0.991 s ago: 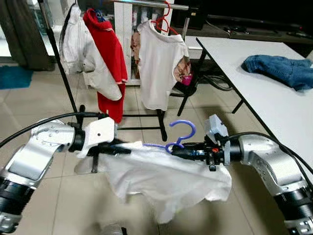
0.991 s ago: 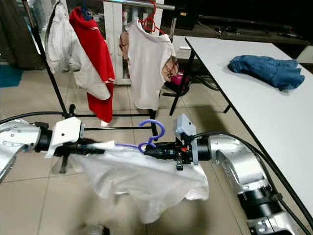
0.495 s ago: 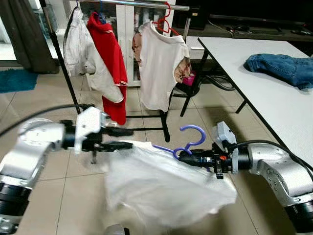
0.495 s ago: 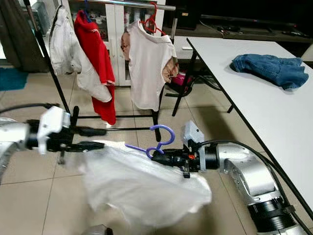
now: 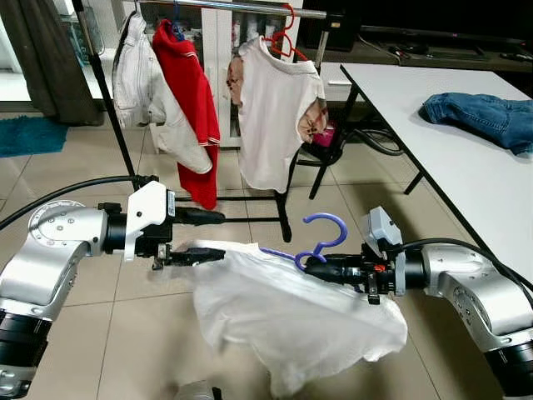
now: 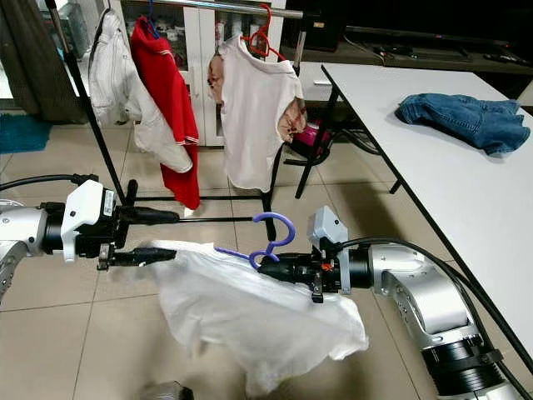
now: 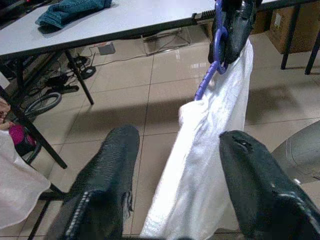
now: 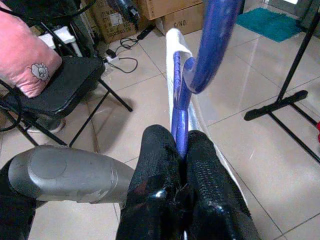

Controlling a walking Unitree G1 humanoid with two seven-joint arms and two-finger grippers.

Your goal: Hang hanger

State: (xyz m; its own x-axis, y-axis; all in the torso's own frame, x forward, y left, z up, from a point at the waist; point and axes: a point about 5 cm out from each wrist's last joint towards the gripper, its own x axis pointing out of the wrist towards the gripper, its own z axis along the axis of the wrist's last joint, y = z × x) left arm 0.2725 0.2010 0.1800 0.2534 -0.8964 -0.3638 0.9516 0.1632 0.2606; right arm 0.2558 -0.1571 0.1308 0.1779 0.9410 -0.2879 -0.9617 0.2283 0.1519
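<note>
We are holding a purple hanger (image 5: 321, 240) in our right gripper (image 5: 312, 267), fingers clamped tight on its neck just under the hook; the right wrist view shows both black fingers (image 8: 159, 165) pressed against the purple stem. The hanger is sitting low in front of us, well apart from the clothes rack (image 5: 250, 7) further ahead, hook pointing up. A white garment (image 5: 291, 312) is draped on the hanger and sagging toward the tiled floor (image 5: 75, 167).

Our left gripper (image 5: 198, 237) is reaching in from the left at the garment's far edge, fingers spread apart. The upper finger (image 5: 200, 217) is sitting above the cloth and the lower one is at the fabric's edge. In the left wrist view the white cloth is hanging between the two open fingers (image 7: 112, 165), not pinched.

On the rack we are seeing a white jacket (image 5: 137, 75), a red shirt (image 5: 190, 92) and a white t-shirt (image 5: 271, 108) on a red hanger (image 5: 287, 37). To our right a white table (image 5: 450, 158) is carrying a pile of blue jeans (image 5: 479, 117). A black chair (image 8: 55, 95) with a pink item (image 8: 25, 60) on it is standing behind the rack.
</note>
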